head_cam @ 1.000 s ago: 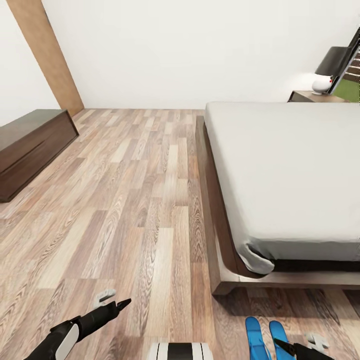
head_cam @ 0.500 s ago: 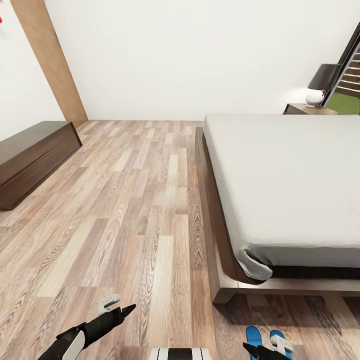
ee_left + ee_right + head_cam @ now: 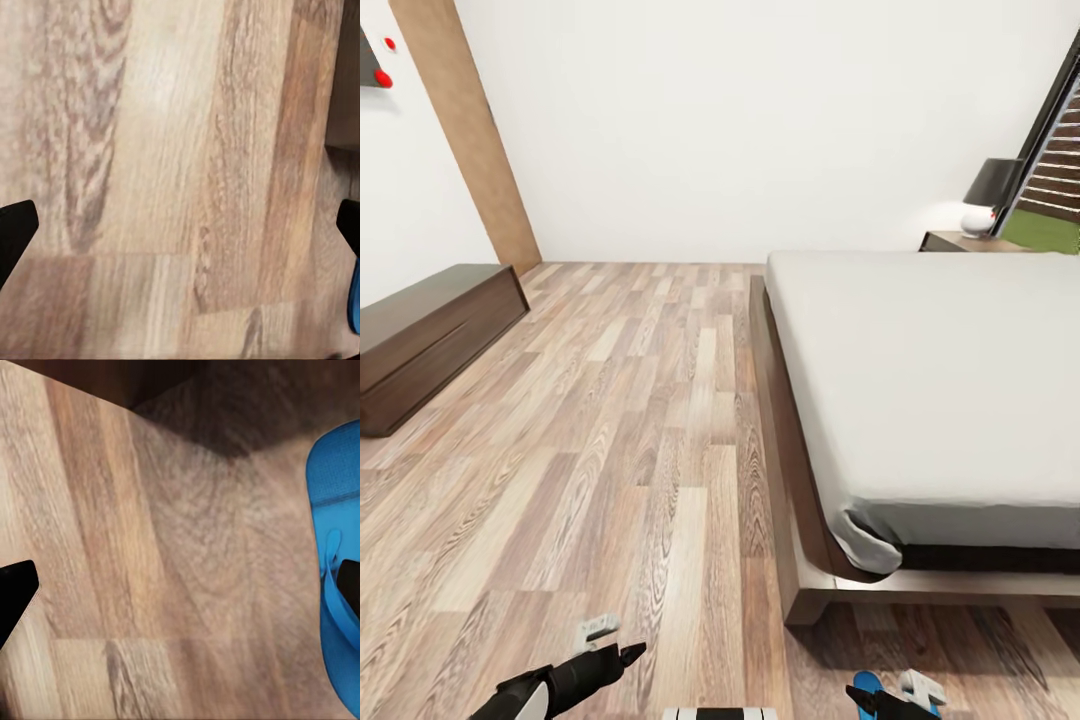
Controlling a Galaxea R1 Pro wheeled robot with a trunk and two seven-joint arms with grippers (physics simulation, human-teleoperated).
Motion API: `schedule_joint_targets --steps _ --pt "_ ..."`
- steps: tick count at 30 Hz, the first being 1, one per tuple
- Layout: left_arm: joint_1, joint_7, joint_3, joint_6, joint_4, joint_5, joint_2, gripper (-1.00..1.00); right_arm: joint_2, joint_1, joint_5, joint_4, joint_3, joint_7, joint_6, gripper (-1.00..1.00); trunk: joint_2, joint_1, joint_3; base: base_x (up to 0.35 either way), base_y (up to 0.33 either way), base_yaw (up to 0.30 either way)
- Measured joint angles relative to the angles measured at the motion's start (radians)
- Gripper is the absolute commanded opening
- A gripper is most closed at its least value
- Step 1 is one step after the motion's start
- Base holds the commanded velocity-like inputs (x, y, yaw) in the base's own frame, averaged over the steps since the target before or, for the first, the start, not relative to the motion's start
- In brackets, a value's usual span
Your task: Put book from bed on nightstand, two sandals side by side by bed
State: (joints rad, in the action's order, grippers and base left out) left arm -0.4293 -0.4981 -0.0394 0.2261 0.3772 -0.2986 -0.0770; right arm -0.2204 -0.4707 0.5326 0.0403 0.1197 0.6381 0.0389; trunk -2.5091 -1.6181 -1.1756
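Note:
The bed (image 3: 930, 380) with its pale grey mattress takes up the right of the head view; the mattress top that shows is bare, and the book is out of view. A nightstand (image 3: 950, 241) stands at the bed's far corner. On the floor just off the bed's near corner lies a blue sandal (image 3: 866, 683), also seen large in the right wrist view (image 3: 337, 555). My right gripper (image 3: 865, 698) hangs open right beside it, one fingertip (image 3: 349, 585) over the sandal's strap. My left gripper (image 3: 618, 647) is open over bare floor (image 3: 180, 232), with a blue sandal edge (image 3: 353, 300) at one side.
A long low dark brown cabinet (image 3: 430, 330) runs along the left wall beside a tan wooden panel (image 3: 465, 130). A black-shaded lamp (image 3: 990, 190) sits on the nightstand, with the dark-framed window (image 3: 1055, 150) behind. Wood-plank floor (image 3: 650, 400) stretches between cabinet and bed.
The head camera has tilted up, so the sandals have slid to the bottom edge of the picture. My right gripper has shifted left, toward the left sandal.

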Motion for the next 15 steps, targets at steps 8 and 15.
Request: schedule_joint_targets --steps 8,15 --pt "0.000 0.009 0.000 -0.061 -0.012 0.005 0.002 1.00 -0.001 0.000 0.001 -0.001 -0.002 0.002 0.000 1.00 0.002 0.004 0.031 0.000 0.000 0.000" --pt "0.000 0.010 0.002 -0.074 -0.023 0.005 0.003 1.00 -0.002 0.000 0.002 -0.001 -0.002 0.004 0.000 1.00 0.004 0.007 0.058 0.000 0.000 0.000"
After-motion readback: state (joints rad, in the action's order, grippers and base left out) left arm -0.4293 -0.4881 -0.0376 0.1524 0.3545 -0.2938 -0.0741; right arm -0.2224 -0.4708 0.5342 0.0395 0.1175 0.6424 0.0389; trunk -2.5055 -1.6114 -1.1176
